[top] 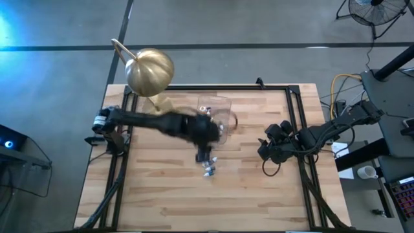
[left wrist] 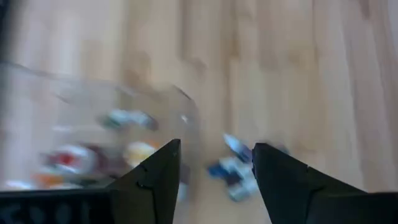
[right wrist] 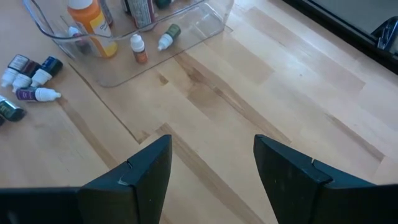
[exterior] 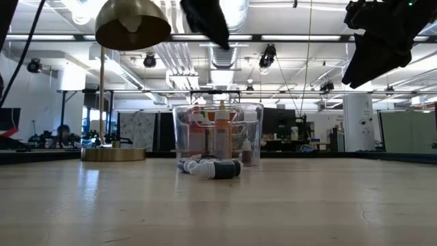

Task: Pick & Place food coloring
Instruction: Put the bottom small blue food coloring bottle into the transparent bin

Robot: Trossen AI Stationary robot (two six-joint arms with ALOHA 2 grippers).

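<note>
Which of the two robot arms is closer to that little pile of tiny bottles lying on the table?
The left. The left gripper hangs right above the loose bottles, beside the tub. The right gripper waits well off to the side, near the table's right edge.

Food coloring bottles (right wrist: 28, 78) lying clustered on table; others inside tub.

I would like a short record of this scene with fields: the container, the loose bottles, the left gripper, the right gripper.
container: clear tub on the table, with several food coloring bottles inside
loose bottles: small cluster lying on the wood beside the tub
left gripper: open, empty, above the loose bottles next to the tub
right gripper: open, empty, waiting over bare wood at the table's right side
background: brass lamp to the left of the tub
</note>
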